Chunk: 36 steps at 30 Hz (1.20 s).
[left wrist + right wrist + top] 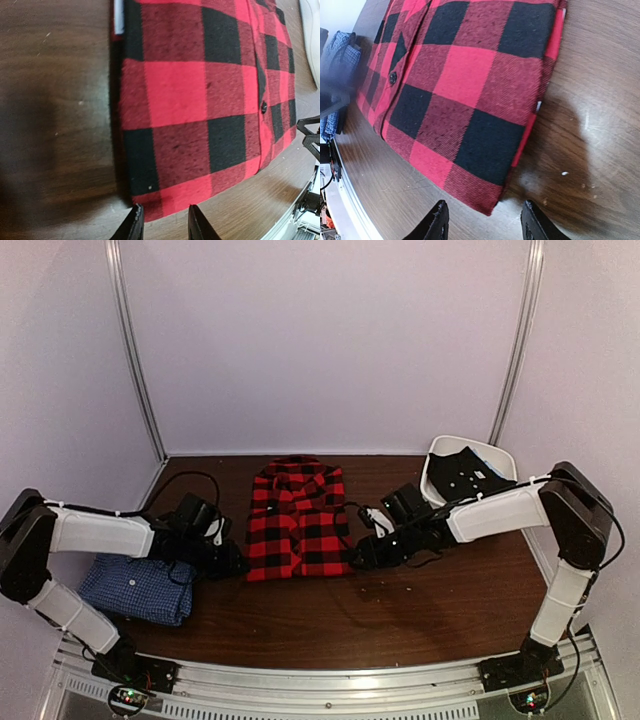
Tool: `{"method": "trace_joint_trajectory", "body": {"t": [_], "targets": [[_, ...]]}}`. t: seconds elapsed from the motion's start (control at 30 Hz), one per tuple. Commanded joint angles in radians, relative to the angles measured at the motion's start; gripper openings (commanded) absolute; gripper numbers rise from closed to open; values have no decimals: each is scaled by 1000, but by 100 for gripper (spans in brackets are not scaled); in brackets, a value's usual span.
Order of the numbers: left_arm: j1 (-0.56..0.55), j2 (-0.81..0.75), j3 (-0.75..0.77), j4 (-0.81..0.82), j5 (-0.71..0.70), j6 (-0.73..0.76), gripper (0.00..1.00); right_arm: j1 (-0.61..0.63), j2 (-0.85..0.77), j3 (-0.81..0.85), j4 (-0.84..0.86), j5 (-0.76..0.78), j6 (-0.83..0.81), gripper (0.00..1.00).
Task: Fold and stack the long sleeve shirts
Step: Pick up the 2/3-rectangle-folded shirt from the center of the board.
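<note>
The plaid shirt [298, 520] lay partly folded on the tabletop [420, 625], the blue shirt [140, 588] folded to its left, apart. The left pincer [232, 562] and right pincer [362, 552] stood open, empty, at its near corners. More folding and stacking seemed left.

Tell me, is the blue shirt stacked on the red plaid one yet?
No, the blue shirt lies by itself at the left, apart from the red plaid shirt.

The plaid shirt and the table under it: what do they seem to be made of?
The plaid shirt looks like brushed woven flannel, probably cotton: matte, fuzzy, visible diagonal weave. The table looks like dark wood or laminate: grain streaks, slight sheen.
</note>
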State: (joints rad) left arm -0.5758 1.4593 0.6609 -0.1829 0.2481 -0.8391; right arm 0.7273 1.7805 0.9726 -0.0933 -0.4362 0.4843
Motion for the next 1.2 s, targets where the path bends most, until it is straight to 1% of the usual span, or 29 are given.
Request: {"method": "trace_joint_trajectory", "body": {"t": [0.0,0.67,0.87,1.0,1.17], "targets": [[-7,-39,-37,26,-39,-43,32,18,10,-2,39,27,19,50],[-16,-3,-73,84,-16,-52,33,49,37,-47,82,46,46,50],[-24,20,-71,96,-15,-53,32,50,59,-59,90,44,61,45],[-28,28,-69,97,-20,-55,31,50,53,-71,125,52,69,44],[-32,38,-67,105,-22,-57,28,50,39,-81,128,74,79,43]]}}
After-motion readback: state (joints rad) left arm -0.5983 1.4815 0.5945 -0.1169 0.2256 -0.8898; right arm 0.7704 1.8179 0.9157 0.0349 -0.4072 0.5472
